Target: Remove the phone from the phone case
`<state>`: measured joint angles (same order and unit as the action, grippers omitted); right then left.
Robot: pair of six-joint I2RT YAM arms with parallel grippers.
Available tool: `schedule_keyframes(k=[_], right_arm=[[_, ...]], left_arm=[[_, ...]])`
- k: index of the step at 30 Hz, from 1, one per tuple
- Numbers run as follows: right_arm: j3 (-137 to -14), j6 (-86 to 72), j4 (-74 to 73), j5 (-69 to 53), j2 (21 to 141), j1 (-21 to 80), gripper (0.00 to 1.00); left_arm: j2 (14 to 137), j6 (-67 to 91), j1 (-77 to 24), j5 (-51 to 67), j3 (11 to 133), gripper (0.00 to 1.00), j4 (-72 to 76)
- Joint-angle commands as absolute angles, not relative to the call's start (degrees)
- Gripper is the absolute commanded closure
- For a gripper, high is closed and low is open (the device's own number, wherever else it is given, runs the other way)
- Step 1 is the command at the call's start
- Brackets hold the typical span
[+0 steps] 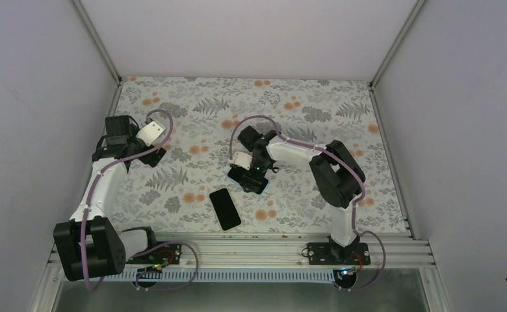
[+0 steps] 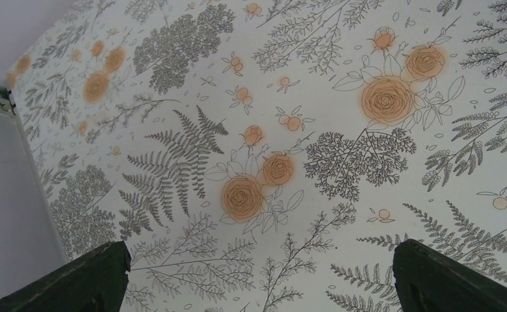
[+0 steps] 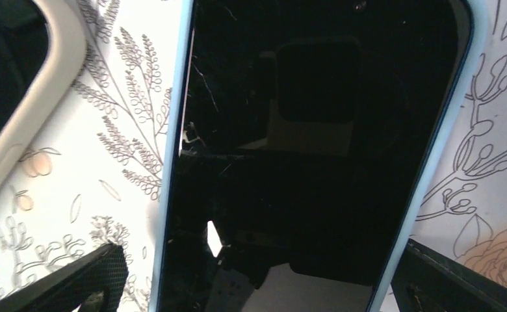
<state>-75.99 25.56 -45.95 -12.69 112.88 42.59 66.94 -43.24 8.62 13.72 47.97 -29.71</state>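
Note:
A black-screened phone [image 3: 316,130] in a light blue phone case [image 3: 170,149] lies flat on the floral cloth at the table's middle [image 1: 256,184]. My right gripper [image 3: 260,260] hovers low over it, open, with one fingertip outside each long edge of the case and neither visibly touching it. In the top view the right gripper [image 1: 254,170] covers the phone's middle. My left gripper [image 2: 257,260] is open over bare cloth at the left of the table [image 1: 152,155], holding nothing.
A second dark phone-like slab [image 1: 225,208] lies just left of and nearer than the cased phone. A dark item with a pale beige rim [image 3: 36,97] shows left of the blue case. White walls enclose the table, and a metal rail [image 1: 264,244] runs along the near edge.

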Motion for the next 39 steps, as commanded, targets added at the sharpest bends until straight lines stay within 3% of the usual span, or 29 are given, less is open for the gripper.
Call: schedule_keyframes(k=[1,7,11,15,23,27,39], right_arm=[[-71.22,22.21,-45.98,-2.91,119.45,43.93,0.00],[-68.28,21.59,-41.61,2.46,120.97,44.34,0.03],[-66.52,22.29,-39.12,5.29,120.19,44.51,0.26],[-65.68,23.00,-38.57,5.44,119.16,44.56,0.41],[-61.29,27.70,-28.95,6.79,108.70,45.41,0.45],[-61.07,29.01,-25.00,6.65,103.81,45.51,0.57],[-63.13,29.94,-19.37,7.34,93.51,48.02,0.49]], left_arm=[[67.30,-42.54,9.05,12.95,48.69,0.00,-30.19],[67.22,-41.65,9.01,11.56,48.57,0.00,-29.63],[67.08,-41.10,9.03,11.44,49.15,0.00,-29.52],[67.26,-40.99,9.05,13.45,50.16,0.00,-30.90],[72.06,-42.14,8.66,32.00,57.08,0.00,-42.99],[77.22,-43.12,7.75,39.75,65.20,0.00,-51.14],[91.97,-36.92,-1.74,43.36,78.13,0.00,-57.93]])
